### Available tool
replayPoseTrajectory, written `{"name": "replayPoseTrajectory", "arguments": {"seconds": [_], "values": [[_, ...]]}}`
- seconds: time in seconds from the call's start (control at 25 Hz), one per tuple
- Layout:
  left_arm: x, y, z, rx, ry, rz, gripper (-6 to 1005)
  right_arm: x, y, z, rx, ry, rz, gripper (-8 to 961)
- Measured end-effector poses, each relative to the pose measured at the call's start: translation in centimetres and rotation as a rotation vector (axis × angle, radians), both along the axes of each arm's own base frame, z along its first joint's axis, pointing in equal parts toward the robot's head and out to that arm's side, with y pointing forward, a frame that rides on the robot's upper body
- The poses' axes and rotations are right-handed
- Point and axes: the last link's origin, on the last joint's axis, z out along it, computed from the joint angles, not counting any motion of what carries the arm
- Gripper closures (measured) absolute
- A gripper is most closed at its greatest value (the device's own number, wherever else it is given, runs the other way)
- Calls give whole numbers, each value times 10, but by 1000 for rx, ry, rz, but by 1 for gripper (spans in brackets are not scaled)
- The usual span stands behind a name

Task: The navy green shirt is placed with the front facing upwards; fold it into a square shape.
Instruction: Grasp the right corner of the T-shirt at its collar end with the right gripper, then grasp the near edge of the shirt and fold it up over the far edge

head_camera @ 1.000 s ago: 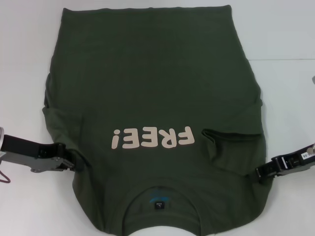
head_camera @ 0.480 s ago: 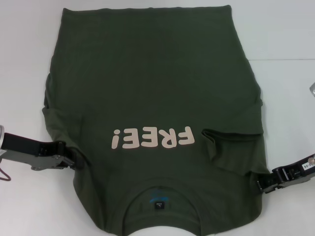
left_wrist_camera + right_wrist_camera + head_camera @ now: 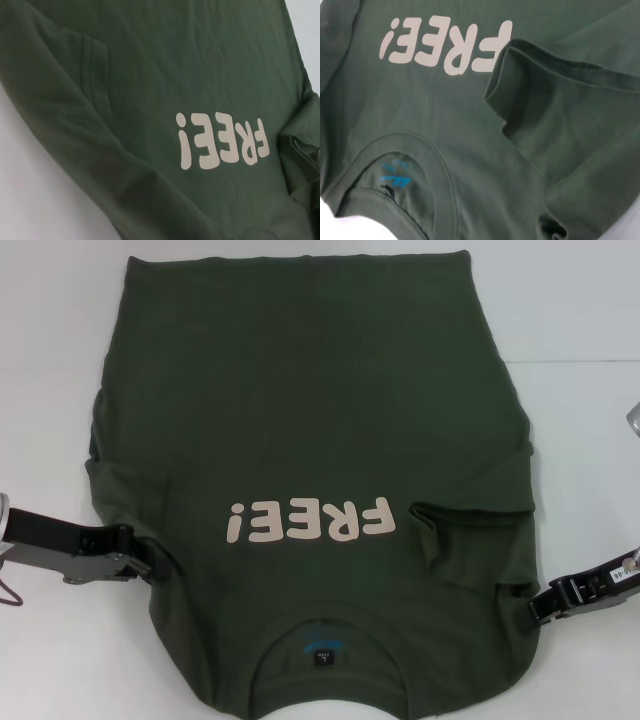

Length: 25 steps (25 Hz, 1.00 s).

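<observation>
The navy green shirt [image 3: 310, 410] lies flat, front up, on the white table, with its collar [image 3: 320, 650] nearest me and the pale "FREE!" print [image 3: 310, 520] across the chest. Both sleeves are folded inward onto the body; the right one [image 3: 470, 530] forms a raised flap. My left gripper [image 3: 145, 562] sits at the shirt's left edge near the shoulder, touching the cloth. My right gripper [image 3: 533, 607] is at the right edge by the other shoulder. The left wrist view shows the print [image 3: 220, 142]; the right wrist view shows the collar [image 3: 415, 170] and the sleeve flap [image 3: 560, 100].
The white table [image 3: 580, 310] shows on both sides of the shirt. A small grey object [image 3: 633, 418] pokes in at the right border. A thin red loop [image 3: 8, 595] lies at the left border below my left arm.
The right gripper dipped toward me along the shirt's right edge, then came back a little. The cloth beside it shows a small new crease. The left gripper has barely moved.
</observation>
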Motion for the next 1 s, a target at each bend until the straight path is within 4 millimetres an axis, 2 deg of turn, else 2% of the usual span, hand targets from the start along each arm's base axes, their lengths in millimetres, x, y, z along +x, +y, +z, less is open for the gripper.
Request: {"name": "replayPoseTrajectory", "arguments": {"seconds": [0.28,0.48,0.84,1.0], "values": [[-1,-1,0,-1,0,1,938,4,1,0,19,-12,8,782],[-2,-3,0,-7,-3,-5,938,9,-2,2,16,-18,31,872],[-9,-25,5,-66,-46,-25,937,31,-18,24,-14,-18,155,872],[-13,-35,9,-94,-60,-29,937,35,-27,32,-32,19,213,872]]}}
